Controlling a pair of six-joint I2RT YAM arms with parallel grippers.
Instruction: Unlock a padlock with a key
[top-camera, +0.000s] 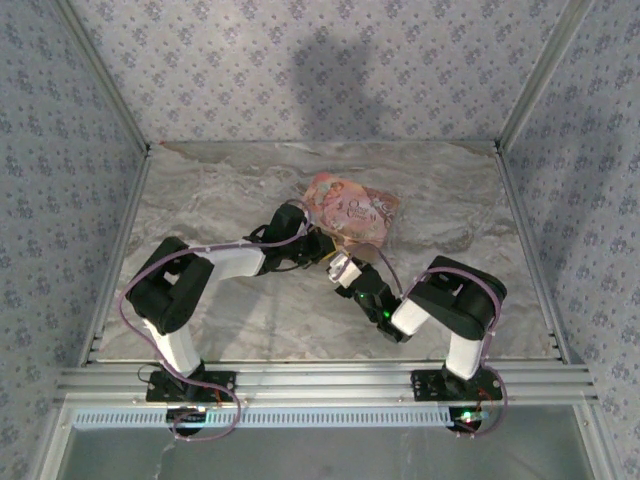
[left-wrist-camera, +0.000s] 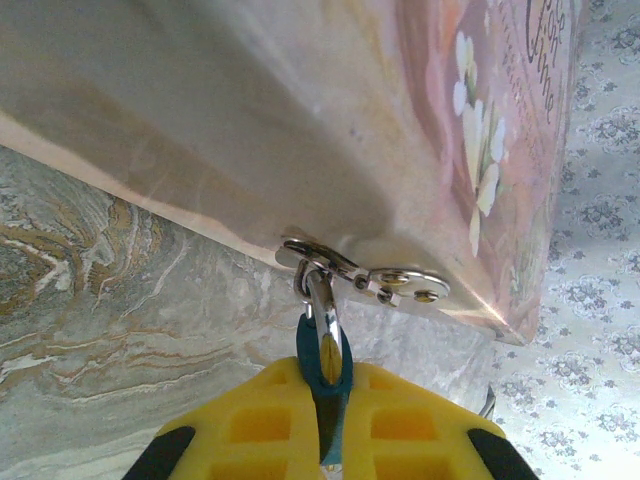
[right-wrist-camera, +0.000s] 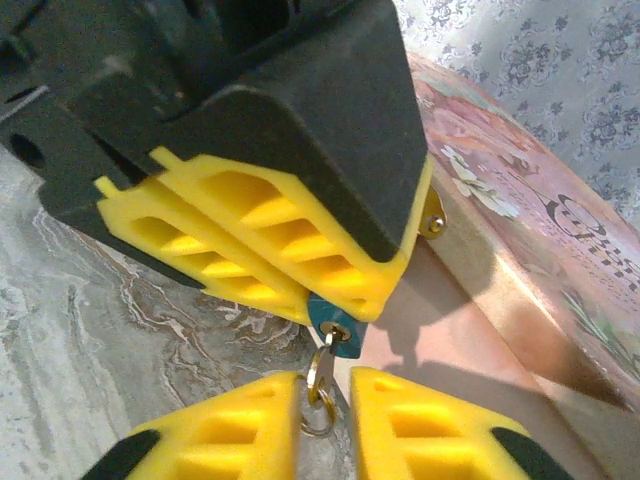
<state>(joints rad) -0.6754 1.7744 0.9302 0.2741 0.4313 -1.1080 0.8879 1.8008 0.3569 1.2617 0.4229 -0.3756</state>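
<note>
Padlock: the blue padlock (left-wrist-camera: 312, 355) hangs by its shackle from a silvery hasp (left-wrist-camera: 385, 280) on the side of the pink box (left-wrist-camera: 300, 120), near the middle of the table (top-camera: 220, 200).
Left gripper (left-wrist-camera: 325, 388): closed tight, clamping the padlock's body.
Right gripper (right-wrist-camera: 325, 400): just beside the padlock's free end, fingers a narrow gap apart around the key (right-wrist-camera: 325, 362) and its ring; whether they pinch it cannot be told.
Writing: cursive script on the box, only partly readable.

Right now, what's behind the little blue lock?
The pink box stands right behind the padlock, whose silvery loop hooks through the box's metal clasp. The left gripper covers most of the padlock's blue body.
</note>
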